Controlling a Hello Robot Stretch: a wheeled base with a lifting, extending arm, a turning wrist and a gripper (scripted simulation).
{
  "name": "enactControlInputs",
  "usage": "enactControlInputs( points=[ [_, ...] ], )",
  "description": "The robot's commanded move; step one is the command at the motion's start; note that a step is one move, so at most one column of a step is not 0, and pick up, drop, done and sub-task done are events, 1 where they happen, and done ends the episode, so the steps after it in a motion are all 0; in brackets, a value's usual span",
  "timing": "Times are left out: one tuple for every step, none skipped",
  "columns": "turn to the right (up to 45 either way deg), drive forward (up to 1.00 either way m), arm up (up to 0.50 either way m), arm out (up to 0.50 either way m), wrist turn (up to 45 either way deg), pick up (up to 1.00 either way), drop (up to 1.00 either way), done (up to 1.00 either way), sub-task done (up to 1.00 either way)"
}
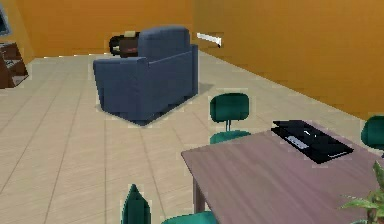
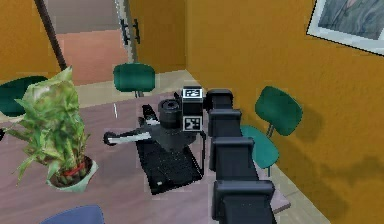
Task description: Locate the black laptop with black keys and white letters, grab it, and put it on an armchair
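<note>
The claw (image 2: 113, 137) stands over the laptop; with the laptop (image 2: 165, 163) at the bench (image 1: 240, 172) edge, a skewed grab may shove it off.

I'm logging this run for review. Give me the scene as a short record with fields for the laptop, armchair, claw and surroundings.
laptop: black, lying on the table
armchair: blue, standing apart from the table
claw: near the laptop; it holds nothing
plant: potted, on the table
chairs: green, around the table
task state: laptop not yet on the armchair
</note>
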Motion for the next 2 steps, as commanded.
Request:
enactControlInputs(
  points=[
    [0.0,0.0,0.0,0.0,12.0,0.0,0.0,0.0,0.0],
    [0.0,0.0,-0.3,0.0,0.0,0.0,0.0,0.0,0.0]
  ],
)
